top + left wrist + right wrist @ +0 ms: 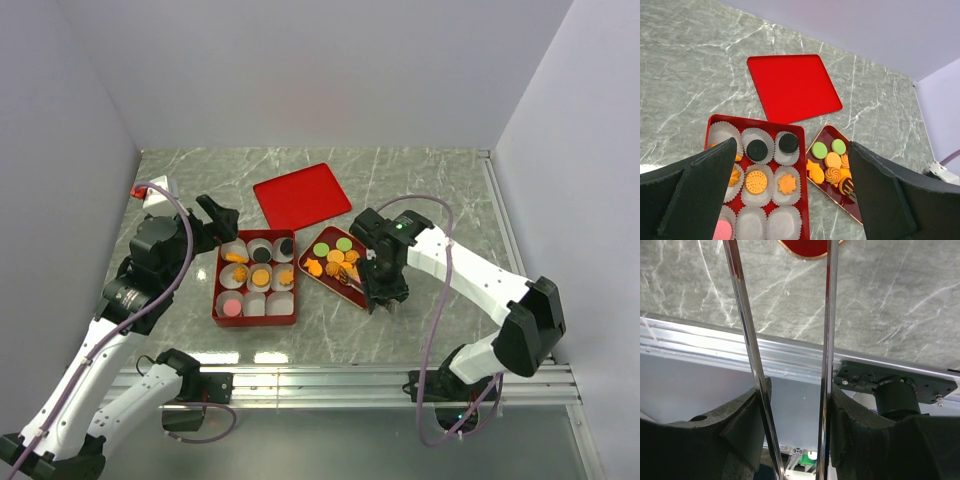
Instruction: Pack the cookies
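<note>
The table [420, 180] is showing grey-green stone with thin white lines running through it. The lid [792, 87] is glowing bright red, the box [755, 121] and the tray [828, 134] are showing a darker red. The cookies [756, 182] are showing orange, green, black and one pink, some orange ones with dots or swirls, the paper cups [752, 217] are looking white, and the metal tongs [830, 315] are shining silver.

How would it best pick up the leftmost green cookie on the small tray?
Probably from straight above, pinching its rim. The green cookie lies flat on the small tray with orange cookies crowding it, so only a top-down pinch by the tongs has room.
</note>
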